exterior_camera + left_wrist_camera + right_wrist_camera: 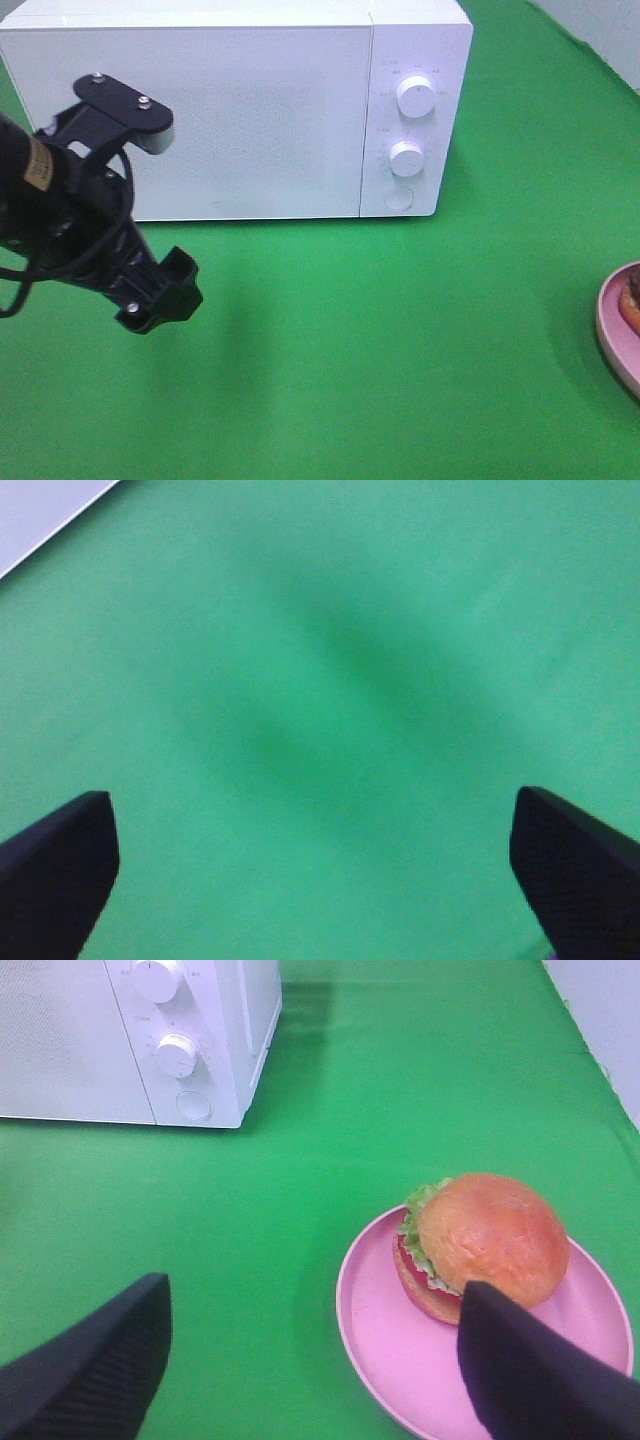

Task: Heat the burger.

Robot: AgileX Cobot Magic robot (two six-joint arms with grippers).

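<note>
Burger (487,1243) on pink plate (400,1345), microwave (240,110) door closed

I see the green worktop (400,340) lying open between the microwave (235,105) at its back edge and the pink plate (615,330) at its right edge. The microwave door (190,120) is shut, blocking its inside. My left gripper (165,290) hangs over the front-left area.

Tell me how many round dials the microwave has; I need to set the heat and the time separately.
2, both on the panel at the right of the microwave door: the upper dial and the lower dial directly beneath it. Below them sits a flat round button, not a dial.
</note>
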